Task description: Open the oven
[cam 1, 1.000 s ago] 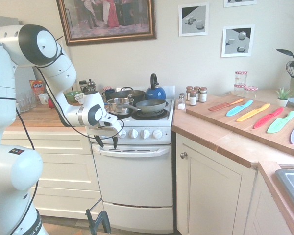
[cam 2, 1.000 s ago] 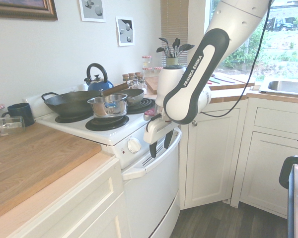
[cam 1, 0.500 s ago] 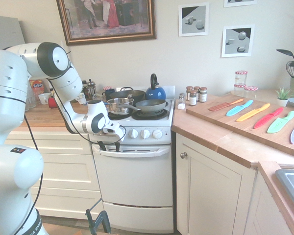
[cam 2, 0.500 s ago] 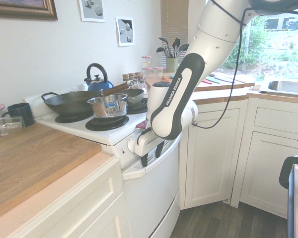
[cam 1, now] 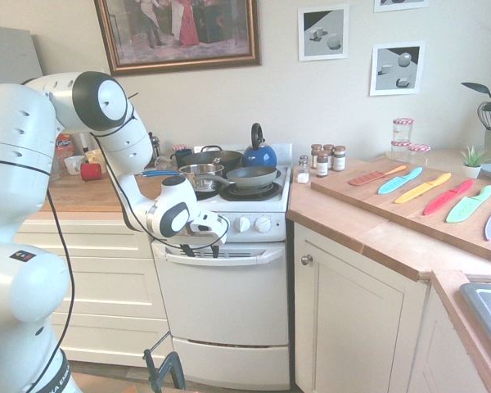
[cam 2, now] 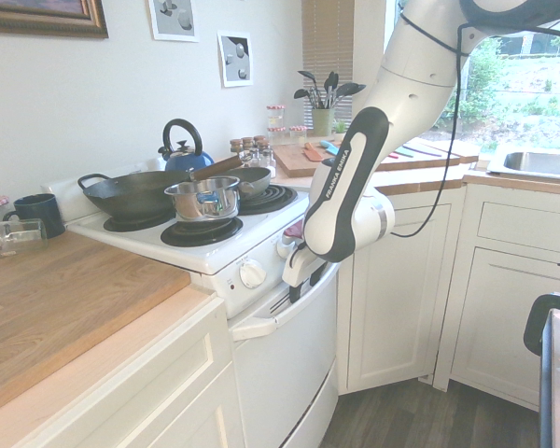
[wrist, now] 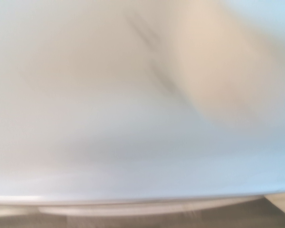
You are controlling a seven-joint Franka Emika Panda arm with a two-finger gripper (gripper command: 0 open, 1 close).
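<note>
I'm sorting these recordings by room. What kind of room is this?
Most likely a home kitchen: there is a white cooker with pans on its hob, a sink set into the counter, and a row of colourful knives on a wooden board.

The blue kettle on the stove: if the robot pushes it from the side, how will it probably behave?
The blue kettle looks hard and rigid, so it should keep its shape. Its rounded body appears smooth and glossy, so fingers might slip there. The tall black handle rises well above it, so a push up there could perhaps tip it.
</note>
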